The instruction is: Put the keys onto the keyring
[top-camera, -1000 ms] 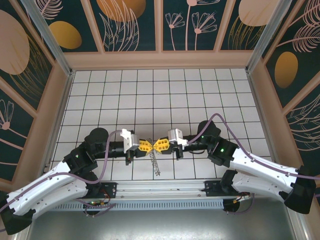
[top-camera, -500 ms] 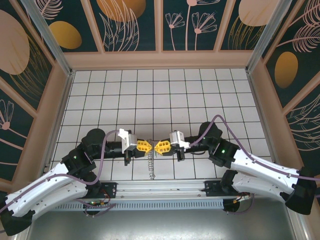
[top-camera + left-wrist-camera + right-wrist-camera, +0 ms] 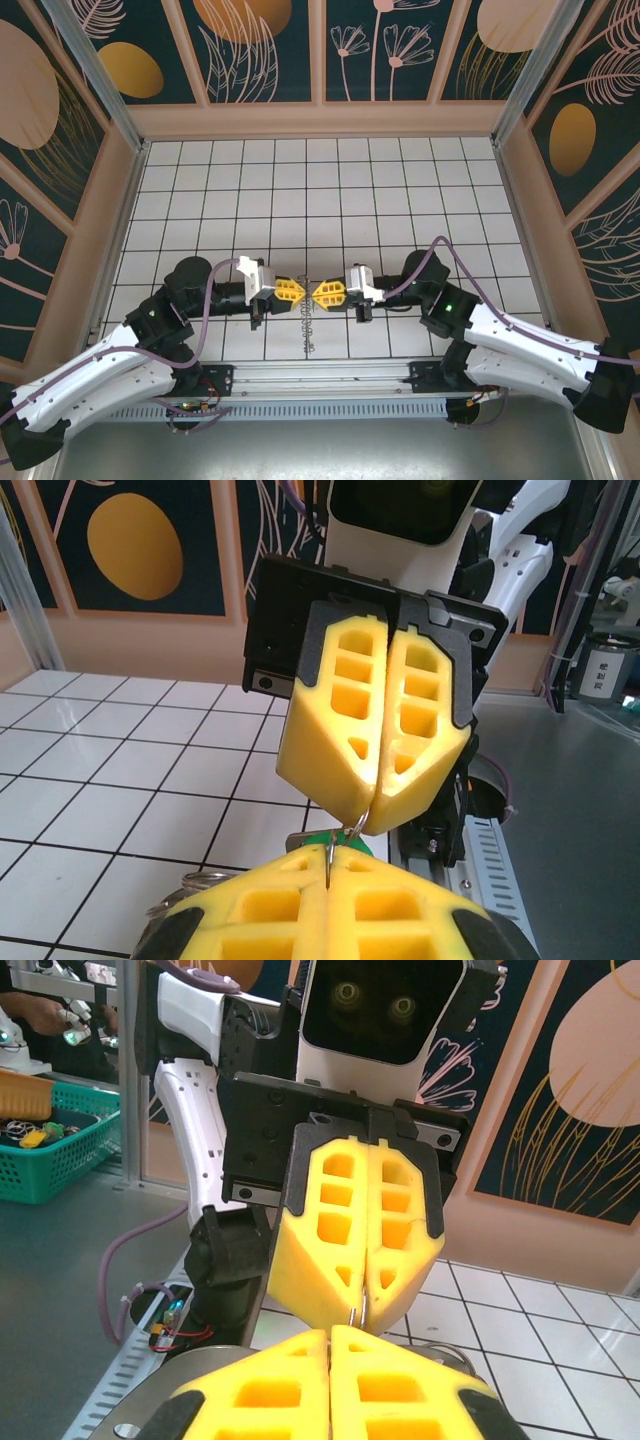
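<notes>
Left end effector [image 3: 298,292] and right end effector [image 3: 318,292] face each other tip to tip, high over the near part of the white tiled bench [image 3: 400,190]. Both have yellow fingers pressed together. The keyring [image 3: 308,322] hangs from between the tips as a thin bumpy chain, its lower end trailing toward the near edge. In the left wrist view a small wire loop of it is pinched in the right tips, and a straight bit of wire sits in the left seam. The green key [image 3: 322,837] sits just behind that wire, at the left fingertips, mostly hidden.
</notes>
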Controlling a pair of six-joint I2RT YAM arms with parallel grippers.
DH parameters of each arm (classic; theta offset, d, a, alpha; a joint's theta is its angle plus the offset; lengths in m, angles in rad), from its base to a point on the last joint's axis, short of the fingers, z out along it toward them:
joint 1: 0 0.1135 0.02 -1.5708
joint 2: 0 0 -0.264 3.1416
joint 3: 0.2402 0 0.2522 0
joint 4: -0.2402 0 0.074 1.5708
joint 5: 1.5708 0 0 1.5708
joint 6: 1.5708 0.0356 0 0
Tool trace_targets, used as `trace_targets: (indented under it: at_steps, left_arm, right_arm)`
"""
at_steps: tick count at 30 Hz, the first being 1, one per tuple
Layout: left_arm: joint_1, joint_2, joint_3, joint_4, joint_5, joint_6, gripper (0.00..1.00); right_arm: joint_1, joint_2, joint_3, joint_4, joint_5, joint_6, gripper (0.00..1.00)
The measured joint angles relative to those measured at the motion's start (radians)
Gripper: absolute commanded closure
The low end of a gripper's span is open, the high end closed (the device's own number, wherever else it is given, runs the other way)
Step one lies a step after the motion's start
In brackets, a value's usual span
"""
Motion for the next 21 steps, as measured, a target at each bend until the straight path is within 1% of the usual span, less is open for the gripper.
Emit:
trace_targets:
  at_steps: [4, 11, 14, 18, 21]
  left_arm:
    - [0.005, 0.0, 0.0, 0.026, -0.041, -0.006, 1.0]
    - [0.006, 0.0, 0.0, 0.039, -0.07, -0.007, 1.0]
    - [0.006, -0.006, 0.0, 0.039, -0.071, -0.007, 1.0]
    - [0.006, -0.025, -0.002, 0.04, -0.056, -0.006, 1.0]
    - [0.006, -0.042, -0.011, 0.043, -0.031, -0.006, 1.0]
  right_arm:
    - [0.014, -0.01, -0.013, 0.003, -0.005, 0.0, 0.83]
    - [0.018, -0.014, -0.02, 0.012, 0.0, 0.0, 0.8]
    - [0.019, -0.035, -0.03, 0.017, 0.023, 0.002, 0.8]
    - [0.021, -0.099, -0.039, 0.016, 0.081, 0.013, 0.78]
    - [0.021, -0.132, -0.039, 0.016, 0.086, 0.03, 0.76]
